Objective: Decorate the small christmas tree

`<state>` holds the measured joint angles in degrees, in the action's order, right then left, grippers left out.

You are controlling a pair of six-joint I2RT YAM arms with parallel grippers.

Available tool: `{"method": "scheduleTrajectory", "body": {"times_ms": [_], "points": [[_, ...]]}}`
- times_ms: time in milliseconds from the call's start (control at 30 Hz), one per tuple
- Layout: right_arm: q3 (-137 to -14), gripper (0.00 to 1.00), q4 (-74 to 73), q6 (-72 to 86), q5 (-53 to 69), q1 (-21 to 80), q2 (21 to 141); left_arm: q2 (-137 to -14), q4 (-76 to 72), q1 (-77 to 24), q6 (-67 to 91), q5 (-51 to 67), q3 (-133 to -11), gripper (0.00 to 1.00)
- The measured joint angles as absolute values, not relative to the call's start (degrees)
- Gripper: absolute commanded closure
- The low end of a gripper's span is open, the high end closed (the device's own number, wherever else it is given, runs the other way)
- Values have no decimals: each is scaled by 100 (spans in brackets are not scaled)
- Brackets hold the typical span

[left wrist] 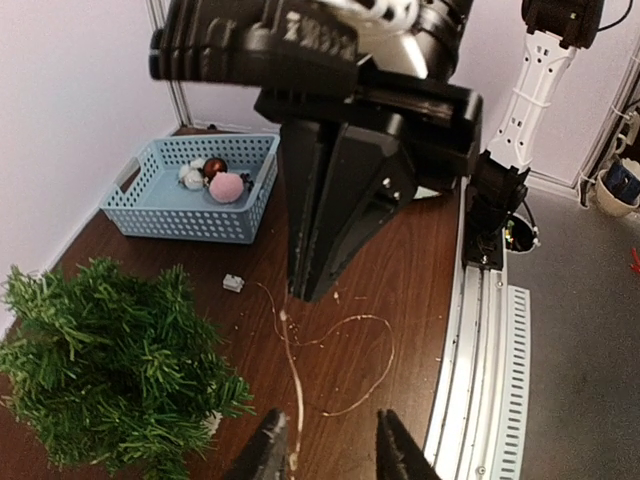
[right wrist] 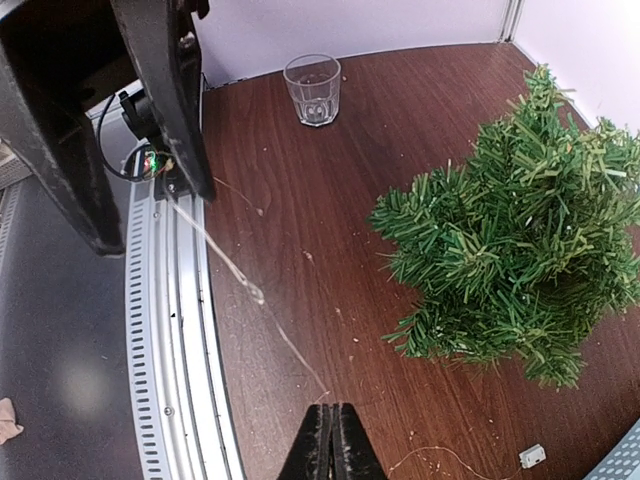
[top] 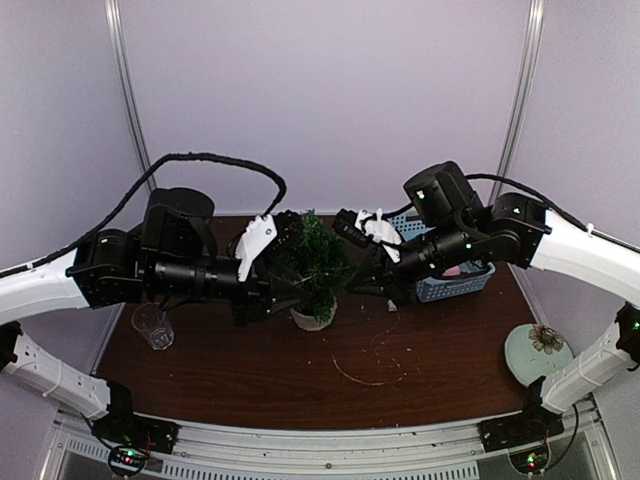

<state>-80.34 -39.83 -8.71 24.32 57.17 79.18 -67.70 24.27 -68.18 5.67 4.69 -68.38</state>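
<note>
The small christmas tree (top: 320,262) (left wrist: 110,370) (right wrist: 520,240) stands in a white pot (top: 313,320) mid-table, between the two arms. My right gripper (right wrist: 333,430) (left wrist: 303,290) is shut on one end of a thin pale string (right wrist: 255,295), which runs taut through the air to my left gripper (left wrist: 330,445) (right wrist: 150,200). The left jaws stand apart, and the string lies against the inner side of one of its fingers (left wrist: 268,450). Another stretch of the string curls in a loop (left wrist: 385,350) (top: 365,375) on the table. Both grippers hover well above the table, one on each side of the tree.
A light-blue basket (left wrist: 150,210) (top: 450,285) holding a pink ball and other ornaments (left wrist: 227,187) sits at the back right. A drinking glass (top: 152,325) (right wrist: 312,88) stands at the left. A pale plate (top: 530,350) lies front right. A small white piece (left wrist: 233,283) lies near the tree.
</note>
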Motion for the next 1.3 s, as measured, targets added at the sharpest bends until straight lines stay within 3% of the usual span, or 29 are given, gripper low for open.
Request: {"method": "scheduleTrajectory", "body": {"times_ms": [100, 267, 333, 400, 433, 533, 800, 1033, 1267, 1300], "points": [[-8036, 100, -4014, -886, 2414, 5749, 7918, -6860, 2506, -6818, 593, 410, -6838, 100], [-8036, 98, -4021, -899, 2416, 5758, 7920, -6862, 2526, -6818, 615, 364, -6834, 100], [-8029, 73, -4005, -908, 2414, 5760, 7920, -6827, 2491, -6818, 663, 353, -6803, 100], [-7977, 37, -3920, -888, 2340, 5763, 7913, -6744, 2381, -6818, 770, 250, -6711, 100], [-7909, 23, -3848, -829, 2283, 5760, 7898, -6694, 2338, -6818, 845, 154, -6657, 100], [-7426, 8, -3538, -701, 2075, 5712, 7699, -6521, 2222, -6740, 1166, -169, -6484, 100], [-5909, 5, -2689, -403, 1640, 5660, 7072, -6204, 1855, -6243, 2285, -1022, -6042, 100], [-4943, 10, -1752, -591, 1747, 5660, 7496, -5920, 1601, -6010, 2849, -1402, -5776, 100], [-4550, 9, -1007, -969, 2263, 5714, 7924, -5876, 1520, -5994, 2928, -1535, -5776, 100], [-4508, 5, -919, -1035, 2322, 5736, 7979, -5876, 1507, -5994, 2928, -1551, -5776, 100]]}}
